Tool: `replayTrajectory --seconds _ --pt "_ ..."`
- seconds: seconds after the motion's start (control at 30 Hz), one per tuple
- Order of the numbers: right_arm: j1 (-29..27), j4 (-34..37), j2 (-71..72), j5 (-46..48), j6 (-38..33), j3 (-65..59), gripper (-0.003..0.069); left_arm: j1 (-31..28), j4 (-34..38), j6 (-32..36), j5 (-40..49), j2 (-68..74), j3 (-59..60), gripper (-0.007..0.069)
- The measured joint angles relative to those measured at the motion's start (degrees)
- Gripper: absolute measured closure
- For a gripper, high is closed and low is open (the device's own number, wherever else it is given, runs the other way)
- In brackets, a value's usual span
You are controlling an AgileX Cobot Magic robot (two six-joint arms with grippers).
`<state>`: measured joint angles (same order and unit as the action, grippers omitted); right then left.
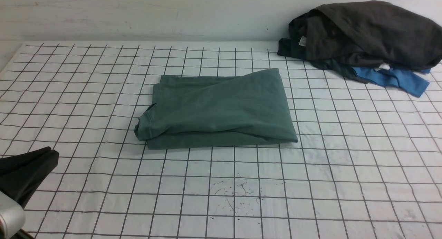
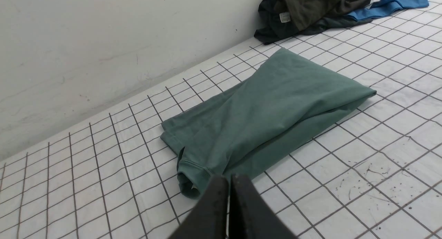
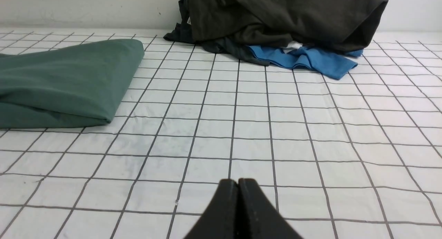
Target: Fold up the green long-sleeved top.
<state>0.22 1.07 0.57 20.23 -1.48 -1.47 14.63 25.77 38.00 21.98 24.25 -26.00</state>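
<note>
The green long-sleeved top [image 1: 217, 109] lies folded into a compact rectangle in the middle of the gridded table, with a rolled cuff or collar edge at its left end. It also shows in the left wrist view [image 2: 262, 118] and at the side of the right wrist view [image 3: 62, 83]. My left gripper [image 2: 229, 178] is shut and empty, hanging above the table just short of the top's near-left end; its black tip shows at the front view's lower left [image 1: 51, 154]. My right gripper [image 3: 238, 181] is shut and empty above bare table, apart from the top; it is out of the front view.
A pile of dark grey-black garments [image 1: 366, 35] with a bright blue garment [image 1: 393, 78] under it lies at the back right by the wall. The table [image 1: 345, 170] has a white cover with a black grid; ink specks [image 1: 238, 194] mark its front middle.
</note>
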Motion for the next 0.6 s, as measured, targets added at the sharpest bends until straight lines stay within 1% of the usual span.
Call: replayTrajectory --seconds 0.5,0.6 --pt "0.0 -0.2 0.0 0.1 0.3 0.0 0.0673 0.0 0.0 0.0 0.2 0.1 0.0 0.0631" --pt "0.0 -0.2 0.0 0.2 0.3 0.0 0.0673 0.3 0.0 0.0 -0.5 -1.8 1.6 0.0631"
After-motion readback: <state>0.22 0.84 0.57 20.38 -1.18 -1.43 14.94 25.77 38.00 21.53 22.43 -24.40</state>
